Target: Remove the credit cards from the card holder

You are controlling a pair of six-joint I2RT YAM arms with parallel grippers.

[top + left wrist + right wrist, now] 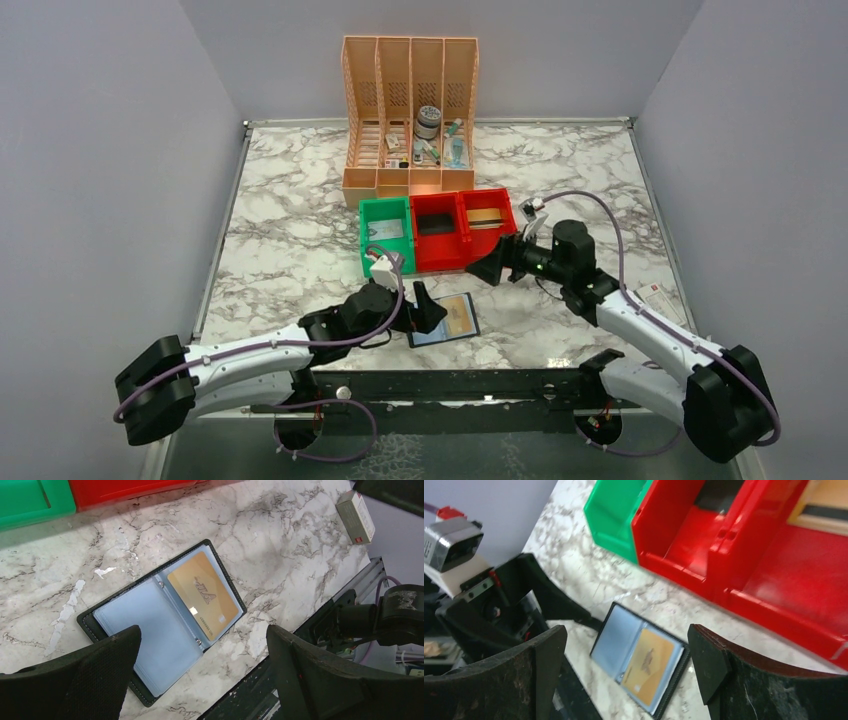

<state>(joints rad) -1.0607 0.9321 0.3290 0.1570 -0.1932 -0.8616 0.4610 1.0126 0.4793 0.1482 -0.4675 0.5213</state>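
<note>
Left wrist view, centre: flat black card holder (145, 622) lies open, tan plastic credit card (202, 602) sleeved inside — left gripper (202, 645), right gripper (626, 640): jaws apart.

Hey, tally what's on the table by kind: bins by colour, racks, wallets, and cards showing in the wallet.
Green bin: 1
Red bins: 2
Rack: 1
Wallet: 1
Card: 1
Total: 6

Left fingers (85, 680) spread wide, empty; right fingers (499, 685) likewise.
</note>
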